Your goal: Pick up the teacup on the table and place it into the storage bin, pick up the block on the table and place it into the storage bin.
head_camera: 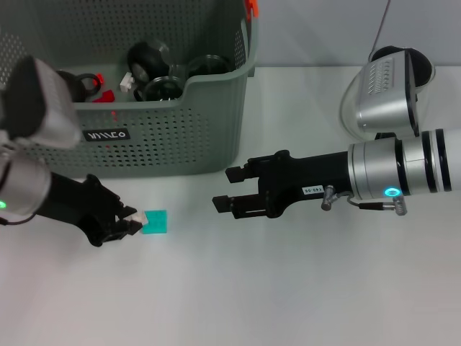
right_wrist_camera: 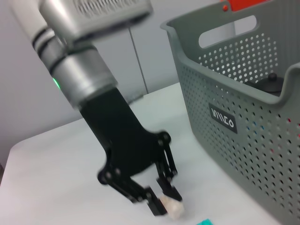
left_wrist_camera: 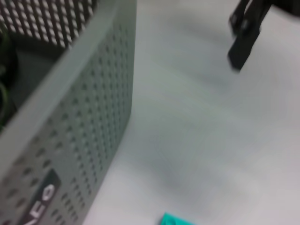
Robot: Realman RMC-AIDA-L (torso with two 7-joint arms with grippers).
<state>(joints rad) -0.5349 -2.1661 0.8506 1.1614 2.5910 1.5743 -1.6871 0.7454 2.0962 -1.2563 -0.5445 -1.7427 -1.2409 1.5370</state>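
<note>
Teal block (head_camera: 155, 222) lies just beside the low left tool (head_camera: 134, 223), closed; right tool (head_camera: 225, 189) hovers open.

The storage bin (head_camera: 173, 137) is looking grey-green with dotted perforated sides, black label, orange tab; the block (head_camera: 155, 221) is showing teal on the white table (head_camera: 288, 288).
</note>
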